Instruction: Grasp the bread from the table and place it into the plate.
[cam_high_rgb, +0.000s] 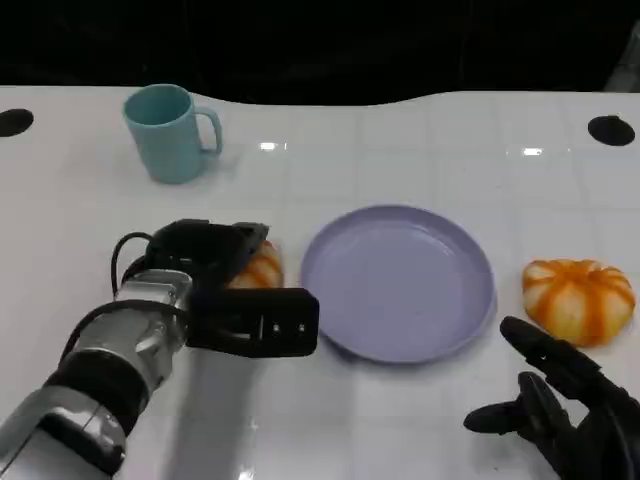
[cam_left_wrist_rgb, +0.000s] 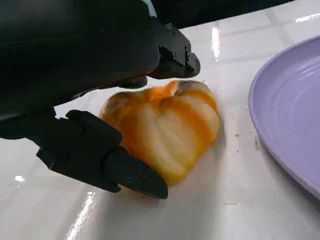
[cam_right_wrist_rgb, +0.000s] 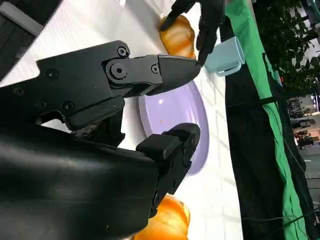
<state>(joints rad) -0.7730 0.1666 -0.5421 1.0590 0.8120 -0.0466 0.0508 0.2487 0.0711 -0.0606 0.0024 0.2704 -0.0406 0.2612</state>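
Bread (cam_left_wrist_rgb: 165, 127) lies just left of the plate (cam_high_rgb: 400, 283) rim, the left hand (cam_high_rgb: 225, 290) cupped around it; right hand (cam_high_rgb: 565, 400) spread wide, holding nothing.

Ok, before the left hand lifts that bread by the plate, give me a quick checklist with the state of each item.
1. Left hand around the left bread: ok, fingers on both sides of it.
2. Firm grip: cannot tell, contact is not clear.
3. Bread still on the table: ok, not lifted.
4. Plate free to receive it: ok, nothing lies in it.
5. Path to the plate: ok, the bread sits right beside its rim.
6. Right hand out of the way: ok, open, near the second bread.
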